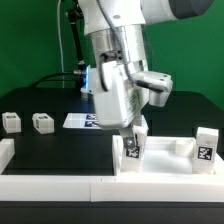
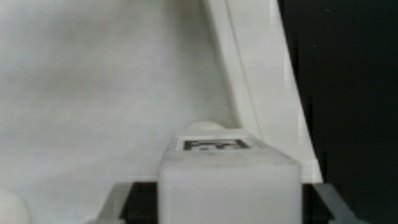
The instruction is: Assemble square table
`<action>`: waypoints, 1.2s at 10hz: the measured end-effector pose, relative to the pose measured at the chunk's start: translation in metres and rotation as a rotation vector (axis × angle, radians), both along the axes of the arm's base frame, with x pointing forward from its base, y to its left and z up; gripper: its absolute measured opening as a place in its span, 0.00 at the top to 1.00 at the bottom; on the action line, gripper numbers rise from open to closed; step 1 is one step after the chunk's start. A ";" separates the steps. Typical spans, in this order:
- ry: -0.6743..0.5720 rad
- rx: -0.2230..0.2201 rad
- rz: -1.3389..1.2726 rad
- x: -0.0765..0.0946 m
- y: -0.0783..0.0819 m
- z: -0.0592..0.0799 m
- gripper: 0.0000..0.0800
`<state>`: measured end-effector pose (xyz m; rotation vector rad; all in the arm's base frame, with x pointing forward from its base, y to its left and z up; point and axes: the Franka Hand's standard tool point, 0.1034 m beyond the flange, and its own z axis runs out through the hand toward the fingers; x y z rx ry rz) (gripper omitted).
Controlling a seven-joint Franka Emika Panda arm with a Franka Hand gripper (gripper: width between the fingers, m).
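My gripper is shut on a small white block leg with a tag, held upright over the corner of the square slab at the exterior view's left. In the wrist view the leg sits between my dark fingers above the slab's hollow face, close to its rim; whether the leg touches the slab I cannot tell. Another leg stands upright at the slab's corner on the exterior view's right. Two more legs lie on the black worktop at the left.
The marker board lies behind the arm. A low white wall edges the worktop along the front and at the left. Black worktop shows beside the slab's rim.
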<state>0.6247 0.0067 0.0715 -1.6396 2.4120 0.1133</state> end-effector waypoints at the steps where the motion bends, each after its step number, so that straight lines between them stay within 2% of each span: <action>1: 0.003 -0.001 -0.007 0.000 -0.001 -0.001 0.64; 2: -0.001 -0.004 0.018 -0.001 -0.001 -0.001 0.64; 3: -0.011 -0.024 0.101 -0.001 0.001 -0.001 0.54; 4: -0.040 -0.081 0.355 -0.001 0.009 0.002 0.31; 5: -0.071 -0.111 0.508 -0.001 0.012 0.004 0.31; 6: -0.104 -0.141 0.623 -0.002 0.010 0.004 0.21; 10: -0.133 -0.188 0.904 -0.003 0.007 0.001 0.19; 11: -0.134 -0.238 1.130 -0.001 0.008 0.000 0.19; 12: -0.135 -0.250 1.196 0.000 0.009 0.000 0.19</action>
